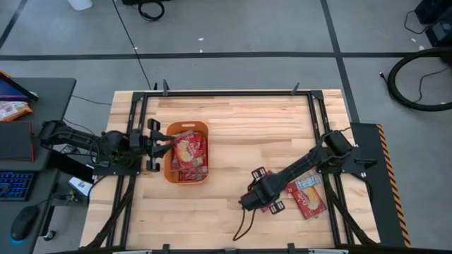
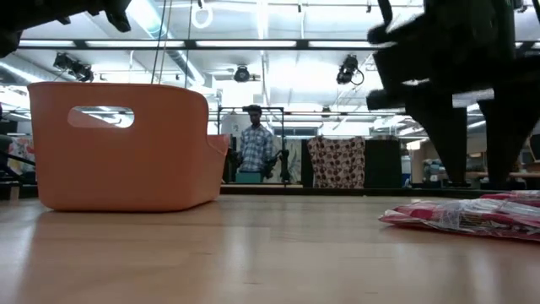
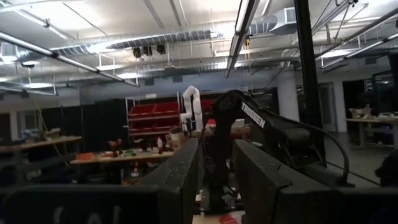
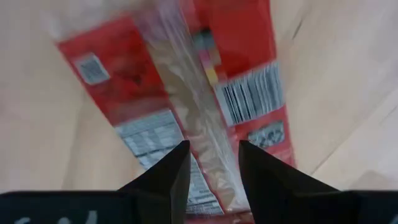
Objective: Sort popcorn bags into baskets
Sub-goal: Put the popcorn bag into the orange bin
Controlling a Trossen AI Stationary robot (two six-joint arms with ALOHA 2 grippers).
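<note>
The orange basket [image 1: 169,171] [image 2: 118,148] stands on the table's left half, and several red popcorn bags [image 1: 189,154] lie inside it. More red bags [image 1: 308,194] [image 2: 472,215] lie flat on the table's right side. My right gripper [image 1: 253,200] [image 4: 214,158] is open and points down over one bag [image 4: 186,93] [image 1: 273,206]. That bag lies back side up, and its clear centre seam [image 4: 208,149] runs between the fingers. My left gripper [image 1: 167,142] [image 3: 216,180] is mostly shut at the basket's left wall, pointing level across the table. My right gripper comes at the bag from above, one finger [image 4: 171,177] on each side of the centre seam and in line with it. The bag lies flat on the table. Whether the fingertips touch it, I cannot tell.
A black frame [image 1: 226,93] runs along the table's far edge and down both sides. There is bare wood between the basket and the right arm [image 1: 311,164] and toward the far edge. A person [image 2: 255,152] stands in the room beyond the table.
</note>
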